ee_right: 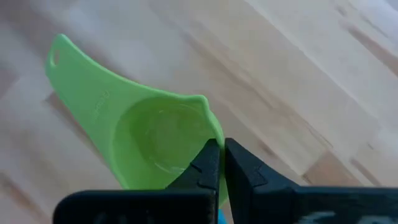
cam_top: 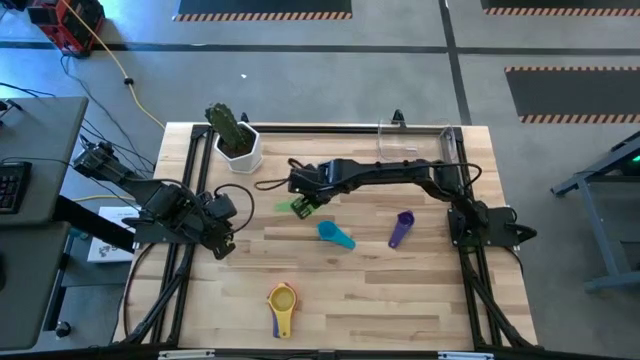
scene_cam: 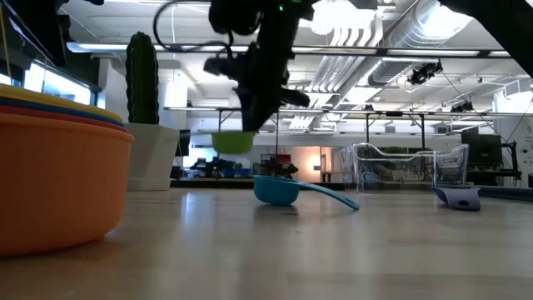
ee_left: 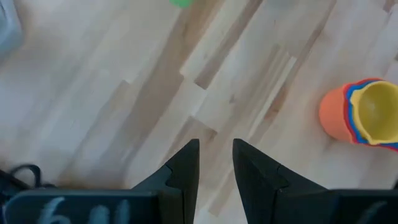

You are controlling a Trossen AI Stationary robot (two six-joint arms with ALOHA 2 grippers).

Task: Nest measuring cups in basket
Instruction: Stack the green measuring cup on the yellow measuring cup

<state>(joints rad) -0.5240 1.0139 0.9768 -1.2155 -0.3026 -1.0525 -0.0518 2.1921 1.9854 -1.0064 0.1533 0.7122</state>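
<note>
The right claw (cam_top: 303,203), reaching across to the centre-left of the overhead frame, is clamped on the rim of the green cup (ee_right: 146,146); the table-level view shows that cup (scene_cam: 232,142) lifted clear of the wooden desk (cam_top: 400,290). The left claw (cam_top: 226,245) hangs over the desk's left side, its fingers (ee_left: 184,171) a little apart and holding nothing.

The clear basket (cam_top: 415,142) stands at the upper right edge of the desk, well apart from the green cup. Just below and right of the right claw in the overhead frame lies the teal cup (cam_top: 334,235), and further right the purple cup (cam_top: 401,228). At the bottom centre sits a nested stack (cam_top: 282,303), orange outside and yellow innermost, with blue and red rims showing between them in the left wrist view. A white pot with a cactus (cam_top: 236,140) occupies the desk's upper left corner.
</note>
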